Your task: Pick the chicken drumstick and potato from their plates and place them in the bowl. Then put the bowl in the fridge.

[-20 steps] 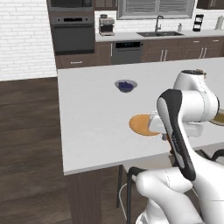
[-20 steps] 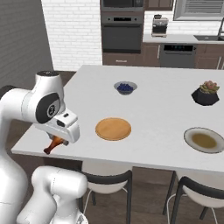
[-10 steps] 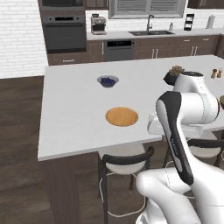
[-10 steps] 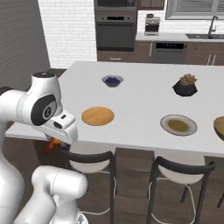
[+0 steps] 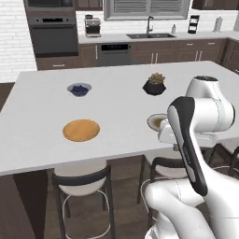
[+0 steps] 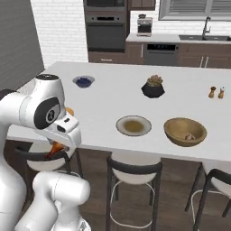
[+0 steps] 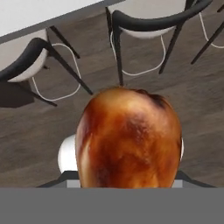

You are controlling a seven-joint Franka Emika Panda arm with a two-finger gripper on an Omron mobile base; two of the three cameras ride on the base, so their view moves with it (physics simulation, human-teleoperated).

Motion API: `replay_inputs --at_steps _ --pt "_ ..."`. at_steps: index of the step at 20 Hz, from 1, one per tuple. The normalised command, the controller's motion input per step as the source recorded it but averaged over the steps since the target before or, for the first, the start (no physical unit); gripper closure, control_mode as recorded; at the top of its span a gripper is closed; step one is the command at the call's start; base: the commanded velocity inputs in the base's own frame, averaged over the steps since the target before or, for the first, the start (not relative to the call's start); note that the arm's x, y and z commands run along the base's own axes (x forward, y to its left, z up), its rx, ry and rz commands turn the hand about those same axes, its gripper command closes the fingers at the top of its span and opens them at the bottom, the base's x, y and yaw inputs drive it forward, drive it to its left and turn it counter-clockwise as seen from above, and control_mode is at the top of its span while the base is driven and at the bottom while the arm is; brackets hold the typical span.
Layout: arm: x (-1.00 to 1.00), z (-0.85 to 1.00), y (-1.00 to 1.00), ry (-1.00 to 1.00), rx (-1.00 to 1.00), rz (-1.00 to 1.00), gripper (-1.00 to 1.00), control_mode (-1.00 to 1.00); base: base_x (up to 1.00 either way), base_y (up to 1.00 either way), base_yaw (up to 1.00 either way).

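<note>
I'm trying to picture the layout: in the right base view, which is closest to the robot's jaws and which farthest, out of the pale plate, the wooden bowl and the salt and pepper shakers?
1. The pale plate, mid-counter, is nearest the gripper.
2. The wooden bowl, further right.
3. The salt and pepper shakers, at the far right, are farthest.

The chicken drumstick sits large and close at the lower middle, its fat rounded end toward the camera, glossy orange-brown with darker patches near the top right. It covers the gripper's finger tips, so how the jaws stand cannot be told. Beyond it lies a dark wood floor. Two stools with dark curved backs and pale seats stand there, one at the upper left and one at the upper right. A strip of the white counter edge crosses the top left corner.
</note>
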Motion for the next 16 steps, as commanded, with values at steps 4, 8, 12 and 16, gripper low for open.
replay_inputs --at_steps 4,8,12,16 --pt "0.00 0.00 0.00 0.00 0.00 0.00 1.00 1.00 0.00 -1.00 0.09" --pt "0.00 0.00 0.00 0.00 0.00 0.00 1.00 1.00 0.11 -1.00 0.04" --pt "0.00 0.00 0.00 0.00 0.00 0.00 1.00 1.00 0.28 -0.92 -0.04" --pt "0.00 0.00 0.00 0.00 0.00 0.00 1.00 1.00 0.71 -0.32 -0.28"
